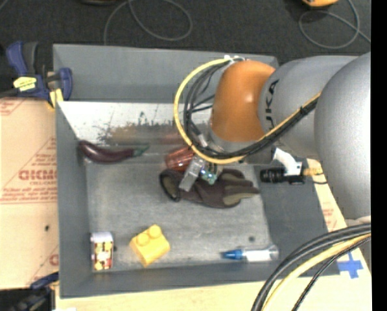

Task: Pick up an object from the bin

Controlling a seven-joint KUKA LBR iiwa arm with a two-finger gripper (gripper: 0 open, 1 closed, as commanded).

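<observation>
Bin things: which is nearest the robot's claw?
The dark brown floppy thing mid-bin, right under the gripper; yellow block and purple eggplant lie farther off.

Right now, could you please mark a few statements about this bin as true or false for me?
1. The gripper is over the dark brown crumpled thing in the middle of the bin. True.
2. The yellow block lies against the upper wall. False: it lies near the lower wall, left of centre.
3. A dark purple aubergine lies by the upper wall at the left. True.
4. The blue-capped pen touches the aubergine. False: it lies in the lower right corner, far from it.
</observation>
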